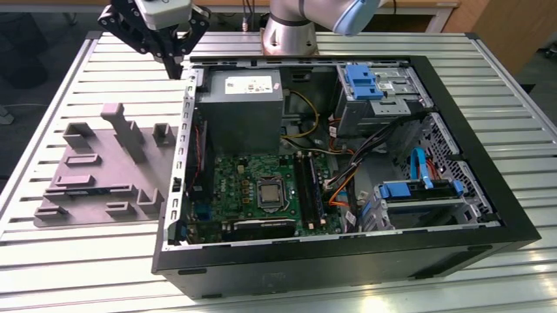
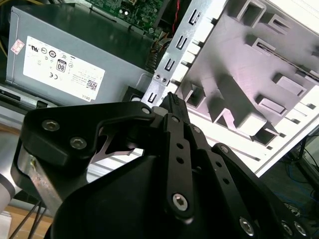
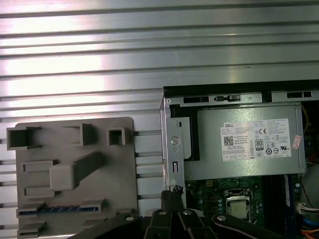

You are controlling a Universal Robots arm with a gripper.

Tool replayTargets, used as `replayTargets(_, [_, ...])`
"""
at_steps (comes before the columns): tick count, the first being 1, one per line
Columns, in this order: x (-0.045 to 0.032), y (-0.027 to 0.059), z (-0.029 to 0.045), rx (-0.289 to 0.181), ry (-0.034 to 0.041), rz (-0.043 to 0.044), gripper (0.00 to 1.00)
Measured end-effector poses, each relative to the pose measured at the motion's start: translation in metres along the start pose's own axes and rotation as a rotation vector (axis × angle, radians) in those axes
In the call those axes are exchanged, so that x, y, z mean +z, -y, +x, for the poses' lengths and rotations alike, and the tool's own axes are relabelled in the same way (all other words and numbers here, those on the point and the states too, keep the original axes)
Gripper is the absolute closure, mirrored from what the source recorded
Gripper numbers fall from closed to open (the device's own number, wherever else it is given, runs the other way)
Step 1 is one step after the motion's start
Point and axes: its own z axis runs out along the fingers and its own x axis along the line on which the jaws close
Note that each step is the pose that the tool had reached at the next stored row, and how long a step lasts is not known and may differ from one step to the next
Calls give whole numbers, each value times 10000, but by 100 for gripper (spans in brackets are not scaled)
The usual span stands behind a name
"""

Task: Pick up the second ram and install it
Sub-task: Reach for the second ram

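Note:
The second ram point(image 1: 90, 191) is a thin blue-green strip standing on edge in a slot of the grey fixture plate point(image 1: 96, 166), near the plate's front. In the first wrist view the second ram point(image 3: 55, 209) runs along the low part of the fixture plate point(image 3: 75, 149). My gripper point(image 1: 171, 66) hangs high over the back left corner of the open computer case point(image 1: 348, 254), well behind the plate. Its black fingers point(image 2: 172, 99) are pressed together with nothing between them. In the first wrist view the gripper point(image 3: 172, 191) sits over the case's metal edge.
Inside the case lie the grey power supply point(image 1: 239, 91), the green motherboard point(image 1: 261, 189) with black memory slot rails point(image 1: 306, 186), cables and blue drive brackets point(image 1: 361, 81). The arm's base point(image 1: 291, 29) stands behind the case. A slatted aluminium table point(image 1: 78, 261) carries everything.

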Motion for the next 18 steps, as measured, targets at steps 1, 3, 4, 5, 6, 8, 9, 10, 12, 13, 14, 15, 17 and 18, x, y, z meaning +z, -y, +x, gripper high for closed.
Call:
replayTargets(1, [0,0,3,0,-1,0,89])
replayTargets(3, [1,1,6,-1,-4,1,89])
replayTargets(4, [1,1,8,0,-4,0,89])
replayTargets(5, [1,1,10,0,-6,1,89])
replayTargets(6, [5,3,31,1,-19,2,89])
replayTargets(8, [10,5,55,2,-39,3,89])
replayTargets(9, [10,5,56,1,-40,4,89])
replayTargets(10, [11,5,58,1,-41,3,89])
replayTargets(12, [11,5,62,2,-43,4,89])
replayTargets(13, [12,5,63,1,-44,3,89])
replayTargets(14, [12,6,65,1,-44,3,89])
replayTargets(15, [12,6,67,1,-45,4,89])
replayTargets(17, [13,6,71,2,-46,4,89])
replayTargets(18, [13,6,73,2,-47,3,89])
